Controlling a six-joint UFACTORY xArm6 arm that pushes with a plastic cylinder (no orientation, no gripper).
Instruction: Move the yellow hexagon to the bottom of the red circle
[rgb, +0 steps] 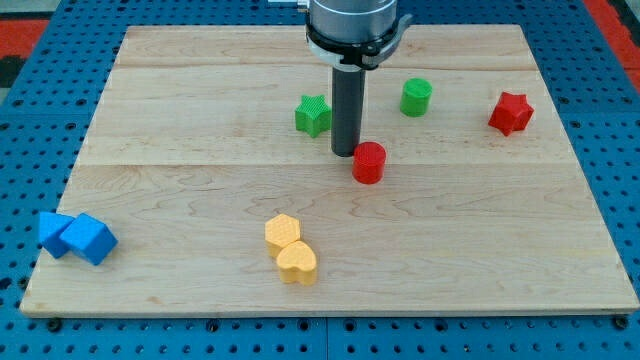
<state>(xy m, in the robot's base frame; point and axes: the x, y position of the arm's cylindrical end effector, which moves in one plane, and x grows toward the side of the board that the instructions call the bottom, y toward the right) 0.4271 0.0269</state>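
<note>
No text, label, brand, number or sign can be read anywhere in the view; the tabletop (200, 120) shows only bare wood grain; the coloured blocks carry no markings; the rod and its metal collar bear no legible lettering.
</note>
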